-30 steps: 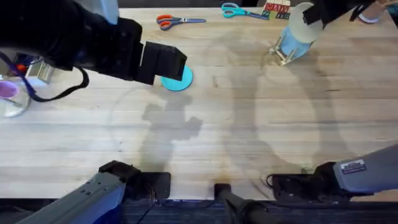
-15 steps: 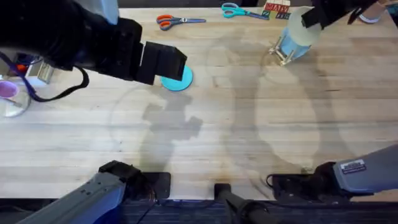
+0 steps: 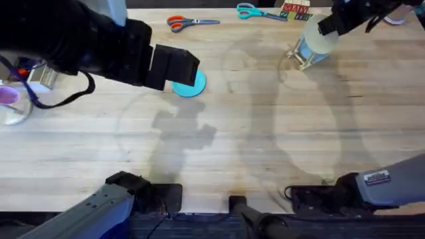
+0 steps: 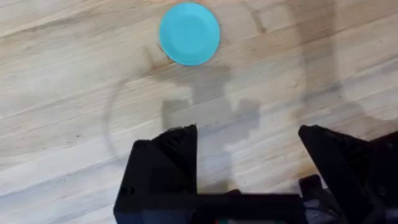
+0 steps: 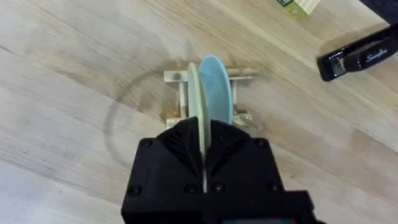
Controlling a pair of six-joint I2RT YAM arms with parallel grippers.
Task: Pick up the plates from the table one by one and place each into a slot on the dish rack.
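The right pincer (image 5: 203, 163) pinches the cream plate (image 5: 194, 99) upright over the dish rack (image 5: 180, 93), beside the sky-blue plate (image 5: 217, 90); misaligned, it could strike a peg or tip the rack. The left pincer (image 4: 249, 155) hangs spread above the bench (image 4: 74, 93), the teal plate (image 4: 189, 33) lying flat ahead. A black stapler (image 5: 357, 56) reads "Swingline".

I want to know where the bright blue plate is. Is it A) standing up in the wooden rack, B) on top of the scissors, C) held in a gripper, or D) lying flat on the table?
D: the bright blue plate lies flat on the table, ahead of the left gripper, whose open fingers touch nothing.
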